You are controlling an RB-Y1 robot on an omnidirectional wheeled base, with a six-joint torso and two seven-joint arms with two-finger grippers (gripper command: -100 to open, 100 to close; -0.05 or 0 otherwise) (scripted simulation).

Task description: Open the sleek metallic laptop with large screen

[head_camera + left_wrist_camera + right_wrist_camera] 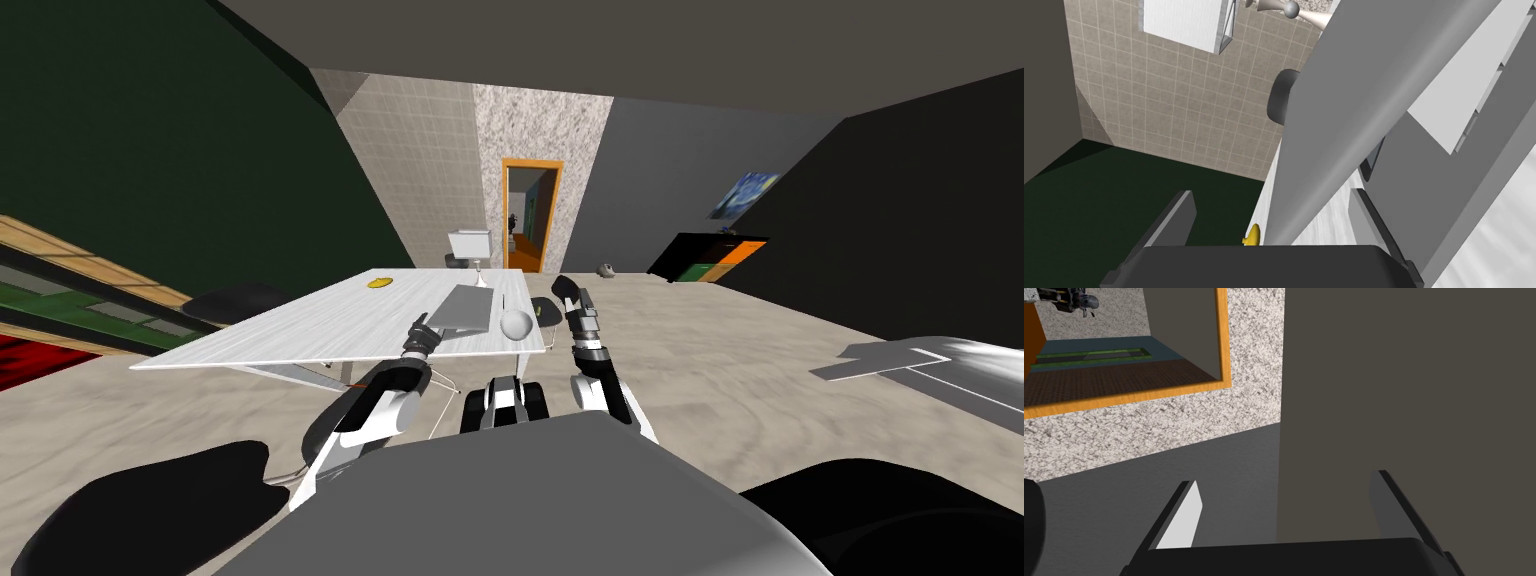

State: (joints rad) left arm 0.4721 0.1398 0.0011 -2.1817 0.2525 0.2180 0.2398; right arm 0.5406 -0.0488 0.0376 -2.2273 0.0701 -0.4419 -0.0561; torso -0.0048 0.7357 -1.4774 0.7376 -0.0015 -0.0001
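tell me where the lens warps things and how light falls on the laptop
Head view: wide lens splays the walls, tilts the table; laptop flat grey. Left wrist view: soft sheen along its lid edge. Right wrist view: right gripper has one finger lit white, one shaded.

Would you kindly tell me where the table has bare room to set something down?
The broad left stretch of the table, between the yellow object and the near edge, is bare. The right end is crowded: the laptop, the white ball and the left pincer are close together there.
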